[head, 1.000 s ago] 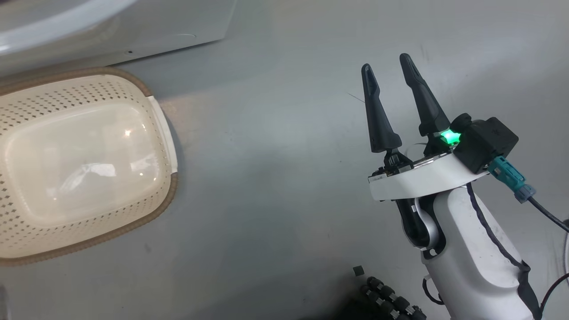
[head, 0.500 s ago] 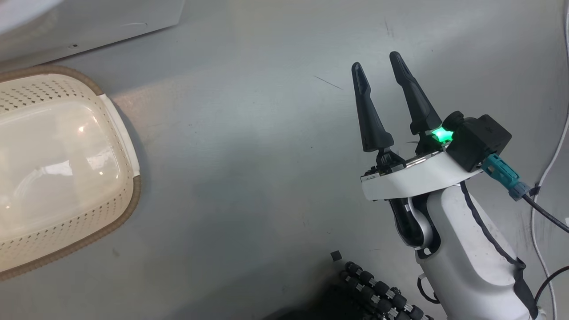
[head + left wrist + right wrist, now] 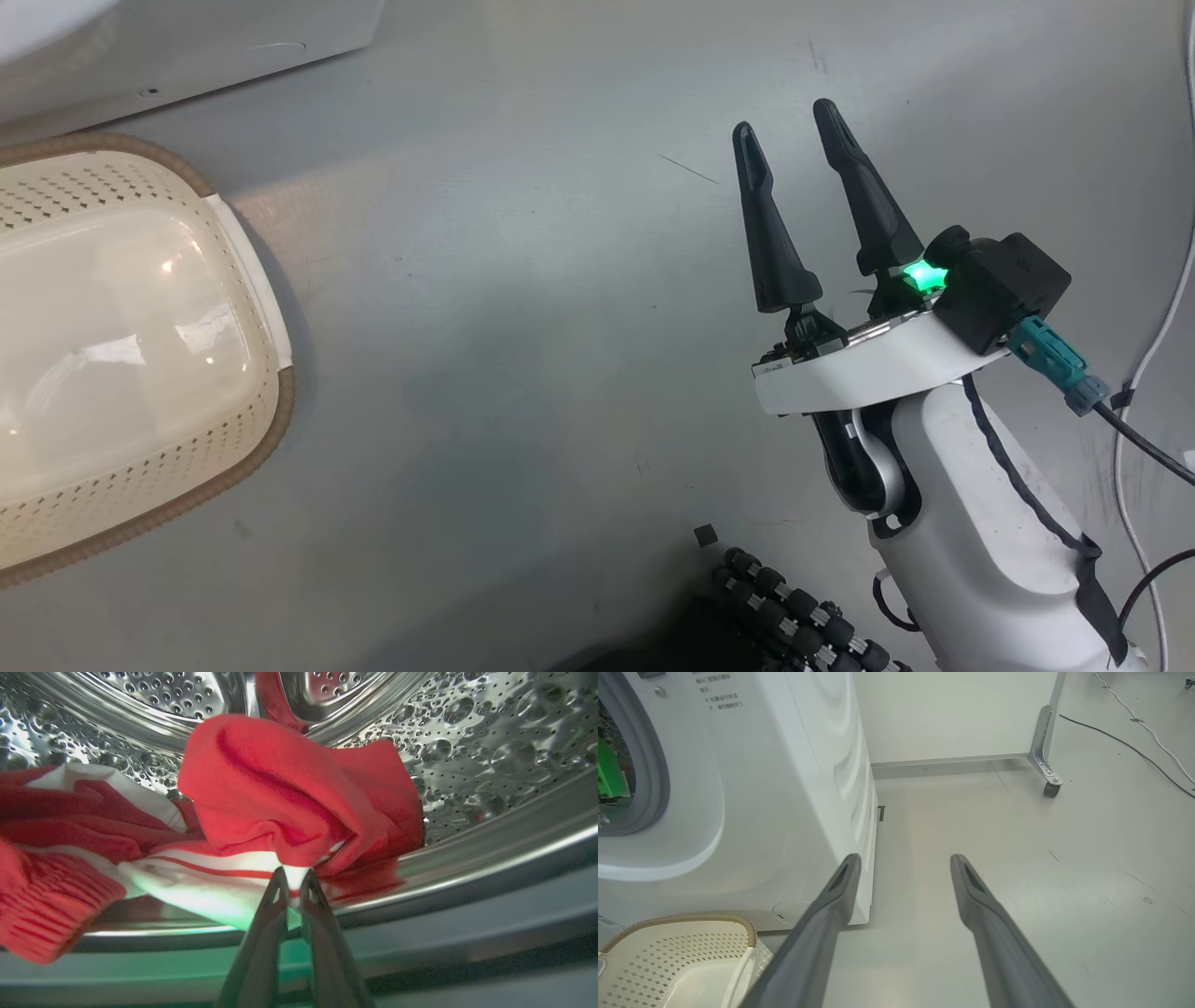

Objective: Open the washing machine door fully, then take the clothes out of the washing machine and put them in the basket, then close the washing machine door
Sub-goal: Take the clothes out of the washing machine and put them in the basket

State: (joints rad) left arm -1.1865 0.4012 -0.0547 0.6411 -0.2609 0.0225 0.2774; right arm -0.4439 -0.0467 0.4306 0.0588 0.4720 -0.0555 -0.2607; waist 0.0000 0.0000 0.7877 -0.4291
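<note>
Two dark fingers of the left gripper (image 3: 293,877) stand nearly together, pinched on a white striped fold of the clothes (image 3: 280,788), a crumpled bright red garment bulging just beyond the tips and trailing to their left inside the steel drum of the washing machine (image 3: 467,742). The right gripper (image 3: 784,119) hangs with its fingers spread apart in the air, the basket (image 3: 112,187) well off to its left, glossy cream bottom showing.

drum (image 3: 490,742): polished embossed steel, mirror-bright
clothes (image 3: 289,788): soft matt knit cloth
basket (image 3: 112,191): glossy plastic, woven-look rim
washing machine (image 3: 784,788): smooth glossy casing
</note>
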